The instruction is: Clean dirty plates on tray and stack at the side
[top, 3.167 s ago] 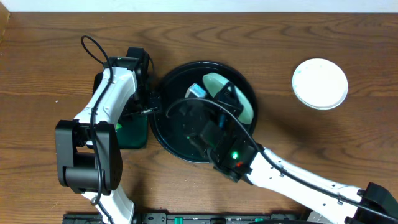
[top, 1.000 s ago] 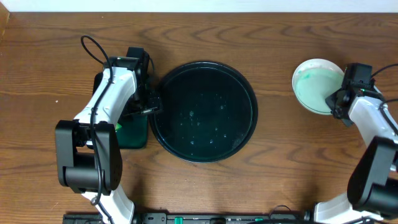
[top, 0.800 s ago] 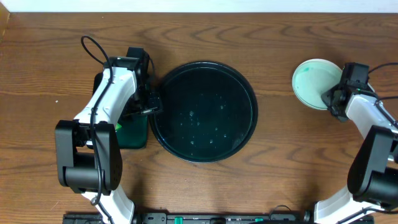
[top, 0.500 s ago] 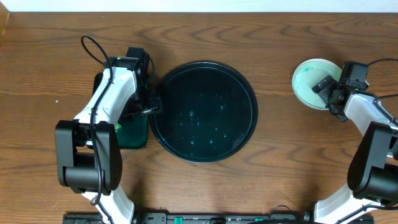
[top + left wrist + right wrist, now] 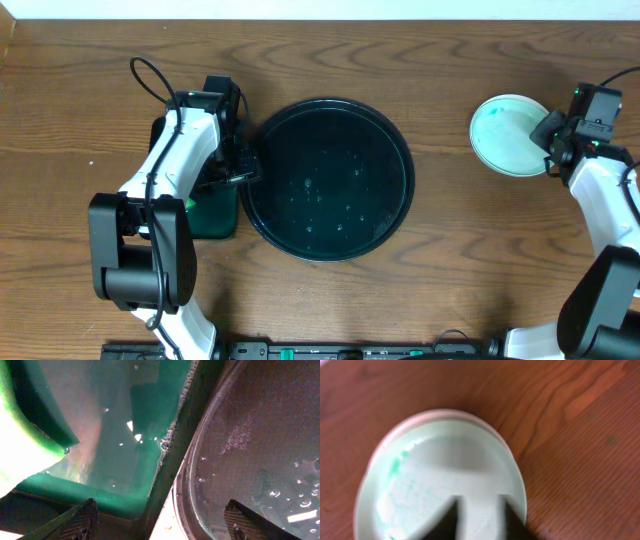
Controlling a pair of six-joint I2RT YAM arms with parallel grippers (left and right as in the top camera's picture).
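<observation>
Left gripper [image 5: 162,521]: spread wide, grasping nothing, left of centre.
Right gripper [image 5: 479,521]: nearly closed, empty, beside plates [image 5: 508,135], upper right.
Tray [image 5: 330,180]: centre, wet.

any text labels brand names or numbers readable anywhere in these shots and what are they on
No text can be read in any view.
plates: green smears only, no print.
tray: plain glossy black with water drops, no label.
green tray: no marking visible.
dark strip at the bottom edge of the overhead view: small green bits, too small to read.
</observation>
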